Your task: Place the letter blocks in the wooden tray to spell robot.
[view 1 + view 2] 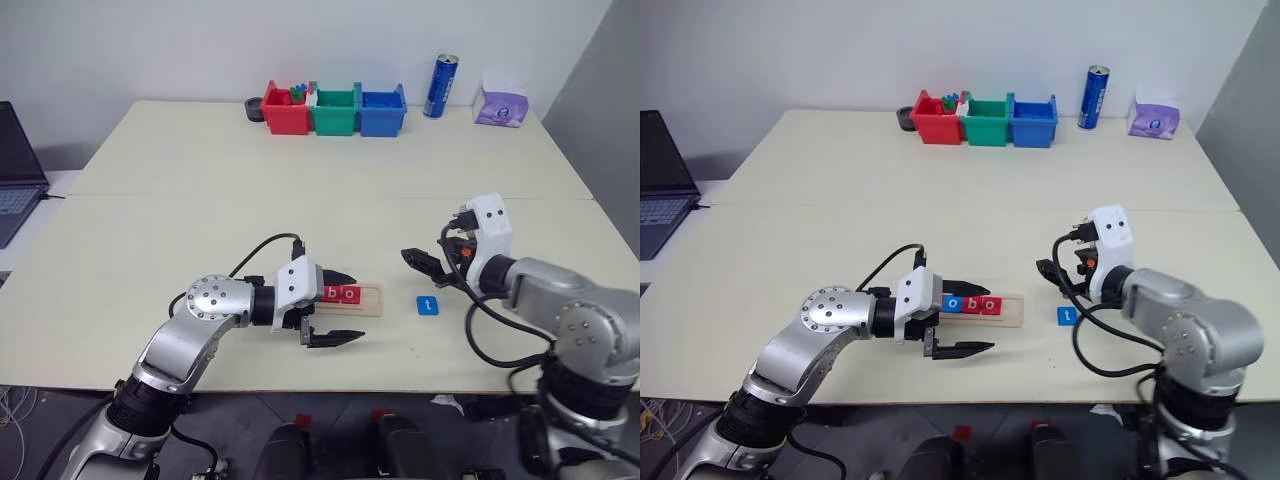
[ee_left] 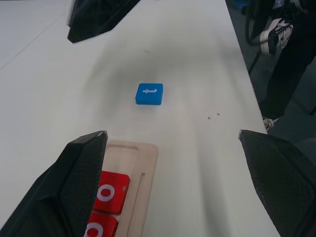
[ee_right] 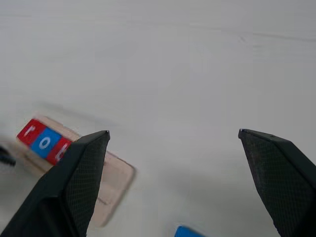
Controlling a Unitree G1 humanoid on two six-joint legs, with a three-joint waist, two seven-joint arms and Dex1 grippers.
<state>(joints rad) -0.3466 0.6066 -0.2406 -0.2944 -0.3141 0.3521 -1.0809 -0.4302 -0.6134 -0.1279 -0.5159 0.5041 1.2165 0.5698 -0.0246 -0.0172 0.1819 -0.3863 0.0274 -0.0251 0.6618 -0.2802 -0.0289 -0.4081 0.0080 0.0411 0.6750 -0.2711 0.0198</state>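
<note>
On the pale matte worktop (image 1: 300,160), near its front edge, the long narrow pale wooden tray (image 1: 1010,310) lies with its long axis running left to right, holding flat square letter blocks: the right wrist view reads red r (image 3: 30,131), blue o (image 3: 46,142), then a red one half hidden; the head views show a red b (image 1: 331,293) and red o (image 1: 348,294) next to it. Tray's right end slot is bare wood. Last piece, the small blue square t block (image 1: 428,305), lies flat on the worktop just right of the tray's open end, apart from it, letter face up. Right gripper (image 1: 430,266) hangs just above and behind the t, black fingers spread wide, holding nothing; it is the nearer one. Left gripper (image 1: 335,308) sits over the tray's left part, pointing rightward along the tray, jaws wide, empty, one finger either side of the tray. Judgement: four slots filled, t left to go; next move likely the right gripper dropping onto the t and sliding it left into the end slot. Blocks look smooth, hard, thin, so easy to pinch by edges. Risk: nudging the tray.
</note>
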